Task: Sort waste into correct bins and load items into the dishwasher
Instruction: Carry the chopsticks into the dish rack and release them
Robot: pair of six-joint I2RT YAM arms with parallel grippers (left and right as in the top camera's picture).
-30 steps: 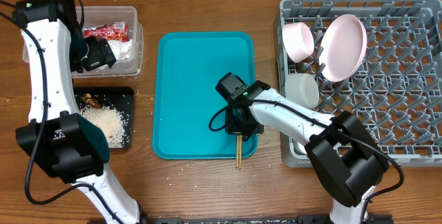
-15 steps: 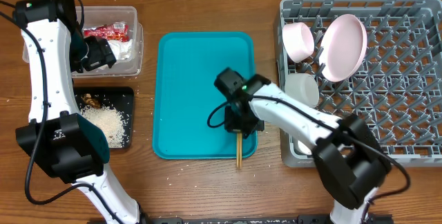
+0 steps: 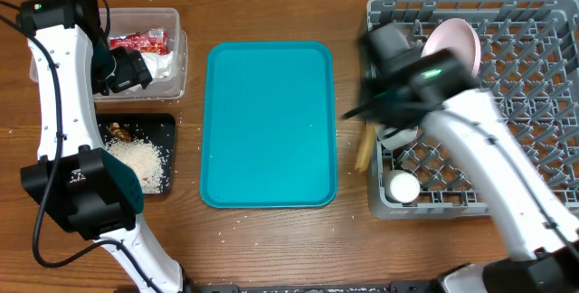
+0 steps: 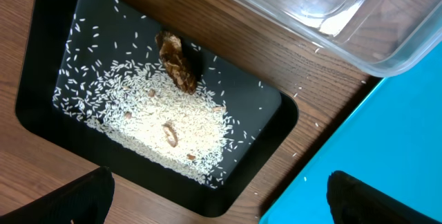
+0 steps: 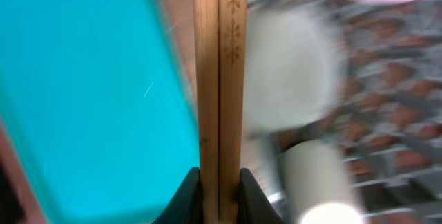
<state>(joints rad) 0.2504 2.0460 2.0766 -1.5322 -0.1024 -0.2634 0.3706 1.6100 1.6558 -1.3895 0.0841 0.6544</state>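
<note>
The clear tub (image 3: 178, 58) holds a red-and-white wrapper (image 3: 140, 40) and a white napkin (image 3: 163, 65). The black tray (image 4: 90, 16) holds loose rice (image 4: 159, 127) and a brown lump (image 4: 178, 61). A pale plate (image 3: 457, 49) and a white cup (image 3: 403, 186) sit in the grey dish rack (image 3: 534, 103). The right hand (image 5: 219, 196) clamps the chopsticks (image 5: 219, 79) at the rack's left edge, beside the teal tray (image 3: 267, 121). The left hand (image 4: 228, 200) is spread wide and empty above the black tray.

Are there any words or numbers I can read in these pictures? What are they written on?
No text here can be read.
wrapper: has print, too small to read.
left arm: white mark, too small to read.
chopsticks: little flower-like marks, no letters.
</note>
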